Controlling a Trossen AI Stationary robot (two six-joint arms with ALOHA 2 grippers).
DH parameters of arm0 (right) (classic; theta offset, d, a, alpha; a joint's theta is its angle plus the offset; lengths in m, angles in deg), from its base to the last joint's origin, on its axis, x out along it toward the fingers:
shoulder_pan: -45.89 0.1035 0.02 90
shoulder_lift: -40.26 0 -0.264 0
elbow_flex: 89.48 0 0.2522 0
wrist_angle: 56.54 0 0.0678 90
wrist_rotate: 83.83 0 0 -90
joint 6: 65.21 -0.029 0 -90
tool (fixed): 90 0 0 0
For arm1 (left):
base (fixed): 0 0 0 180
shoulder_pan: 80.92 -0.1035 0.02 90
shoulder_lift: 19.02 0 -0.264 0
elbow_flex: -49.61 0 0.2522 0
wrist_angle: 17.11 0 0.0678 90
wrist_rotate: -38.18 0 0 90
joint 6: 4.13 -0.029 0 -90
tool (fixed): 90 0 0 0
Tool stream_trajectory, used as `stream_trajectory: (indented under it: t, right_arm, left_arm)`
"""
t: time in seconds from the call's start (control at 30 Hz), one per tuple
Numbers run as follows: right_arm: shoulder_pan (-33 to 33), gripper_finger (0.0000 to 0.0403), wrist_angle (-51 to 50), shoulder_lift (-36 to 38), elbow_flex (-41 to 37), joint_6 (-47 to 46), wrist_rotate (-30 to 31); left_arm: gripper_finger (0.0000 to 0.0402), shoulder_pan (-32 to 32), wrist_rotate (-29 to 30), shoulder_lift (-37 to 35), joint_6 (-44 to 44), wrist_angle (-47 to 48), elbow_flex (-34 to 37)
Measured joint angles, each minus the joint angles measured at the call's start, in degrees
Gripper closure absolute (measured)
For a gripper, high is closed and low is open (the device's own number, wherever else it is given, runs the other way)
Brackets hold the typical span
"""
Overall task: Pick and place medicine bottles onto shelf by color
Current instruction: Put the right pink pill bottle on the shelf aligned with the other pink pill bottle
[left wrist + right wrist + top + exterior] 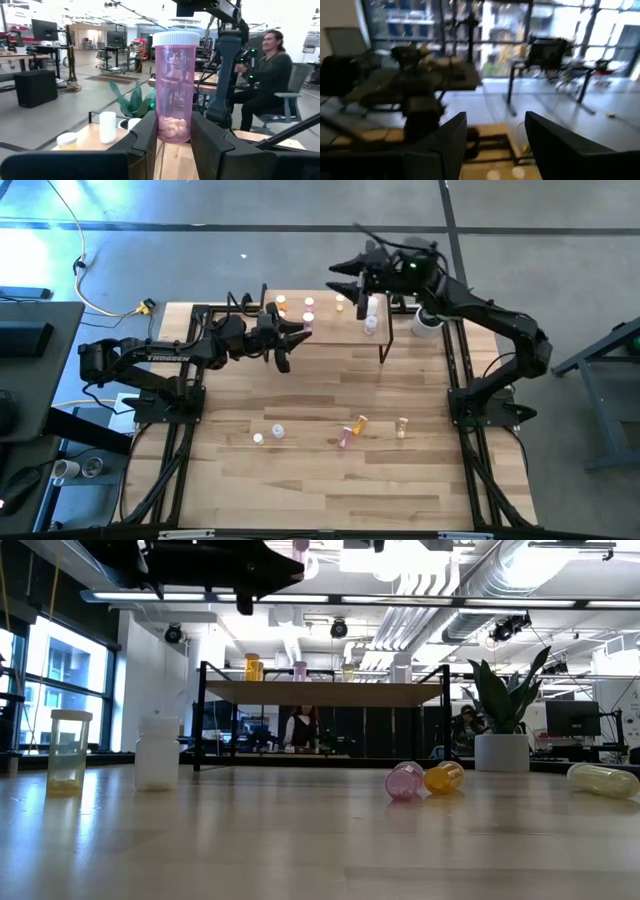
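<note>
The left pincer (172, 142) has a pink bottle (175, 87) pinched between its fingers, upright, white cap on top, pills sitting at the bottom. In the high view that pincer (290, 332) hangs right at the left part of the shelf (340, 330), the low wooden board on black legs at the far side of the surface (320, 480). By my reading this is the delivery leg for the pink one, not yet set down.

On the shelf already: an orange bottle (281, 303) and another orange one just beside it, a pink bottle (309, 304) next along, a yellowish one (341, 302) further right, and white ones (371, 320) toward the right end. The low view confirms bottles lined up on the board, orange (253, 668) then pink (299, 670). So the colour groups are forming, roughly half done I'd say.

Still waiting on the near surface: a clear yellowish bottle and a white one (276, 432) close together on the left, then a pink one (345, 438) and an orange one (360, 423) lying on their sides and touching, and a pale yellow one (402, 427) further right.

The right pincer (345, 280) hovers over the middle of the shelf, fingers spread and holding nothing in its wrist view (492, 145).
</note>
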Motion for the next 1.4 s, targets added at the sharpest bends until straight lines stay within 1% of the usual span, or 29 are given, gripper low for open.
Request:
stream_trajectory:
  t: [0.2, 0.4, 0.73, 0.9, 1.0, 1.4]
  right_arm:
    - [0.01, 0.0210, -5.42, -3.49, 2.04, 0.29, -7.31]
    - [0.86, 0.0210, -5.69, -5.55, 2.24, 0.34, -10.95]
    - [2.96, 0.0210, -6.05, -9.51, 2.24, 1.15, -11.48]
    - [3.05, 0.0210, -6.66, -9.87, 2.24, 0.77, -11.60]
    - [3.03, 0.0210, -6.58, -10.57, 2.24, 0.40, -10.13]
    - [3.03, 0.0210, -7.15, -11.38, 2.20, -0.65, -10.24]
  left_arm:
    - [0.0318, -0.30, 0.06, 0.00, -0.04, 1.40, 0.00]
    - [0.0318, -0.28, 1.51, 0.02, -0.03, 4.11, 0.02]
    - [0.0318, -0.28, 2.85, 0.02, -0.04, 4.75, 0.04]
    - [0.0318, -0.28, 2.85, 0.02, -0.04, 4.73, 0.04]
    - [0.0318, -0.28, 2.84, 0.02, -0.04, 4.73, 0.04]
    - [0.0318, -0.28, 2.83, 0.02, -1.07, 4.70, 0.04]
